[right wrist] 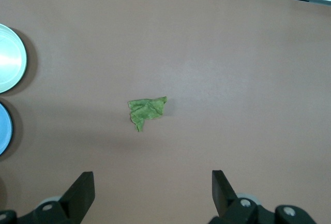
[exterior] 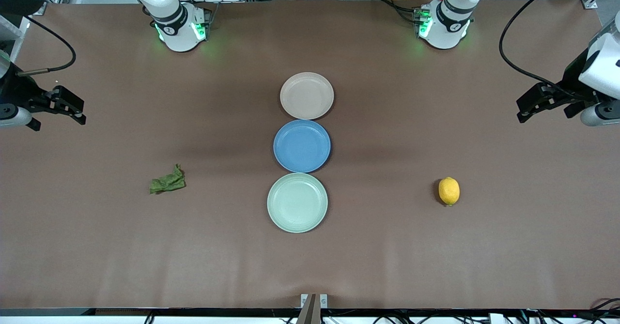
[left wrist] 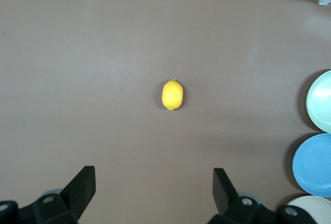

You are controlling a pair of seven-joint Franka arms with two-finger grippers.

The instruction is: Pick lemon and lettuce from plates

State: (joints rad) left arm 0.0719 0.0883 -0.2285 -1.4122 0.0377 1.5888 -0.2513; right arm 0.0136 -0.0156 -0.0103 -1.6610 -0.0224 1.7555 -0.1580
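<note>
The lemon (exterior: 449, 191) lay bare on the brown bench (exterior: 97, 246) toward the left arm's end, well apart from every plate, with the left claw (left wrist: 154, 182) held in the air above that end of the bench, its fingers spread wide and holding nothing. The lettuce (exterior: 167, 180) lay on the bench toward the right arm's end, likewise off the plates, and the right claw (right wrist: 153, 183) hung over that end with its fingers wide apart and empty. Between the two, three plates sat in a touching row: the beige plate (exterior: 306, 96) farthest from the front camera, the blue plate (exterior: 302, 146) in the middle, the mint plate (exterior: 297, 202) nearest, each with nothing in it.
</note>
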